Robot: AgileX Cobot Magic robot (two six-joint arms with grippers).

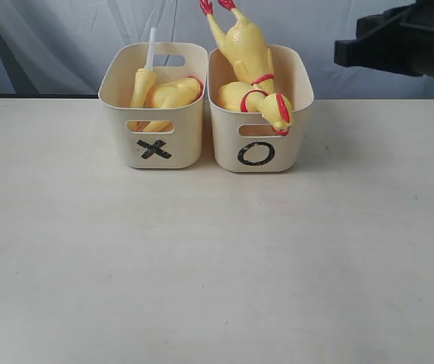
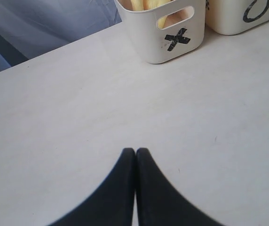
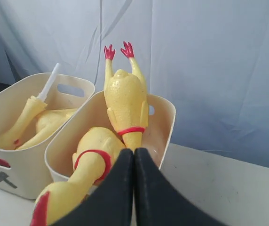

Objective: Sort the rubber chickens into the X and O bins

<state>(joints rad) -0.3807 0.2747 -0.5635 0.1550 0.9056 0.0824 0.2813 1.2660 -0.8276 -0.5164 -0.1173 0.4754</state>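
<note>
A: Just ahead of the right tool [image 3: 134,153], what sits there?
B: The O bin [image 3: 166,117], close under its tips. Two whole birds fill it. A tall chicken [image 3: 125,101] leans on the far wall feet up, too long to lie flat. A limp chicken [image 3: 90,165] droops its head over the near rim, the soft rubber following the edge.
A: And the tool itself?
B: Its tips are pressed together, pinching nothing. The left tool [image 2: 135,153] is the same, high over bare tabletop [image 2: 78,117], with the X bin [image 2: 153,42] well ahead of it.
A: What is in that bin?
B: The broken bird. Its neck piece [image 1: 142,85] stands propped, its tube [image 1: 151,47] poking above the rim, and the body piece [image 1: 175,93] lies beside it.
A: So whole goes to O, broken to X?
B: That is my reading. Nothing yellow lies outside the bins, so I judge the sorting done.
</note>
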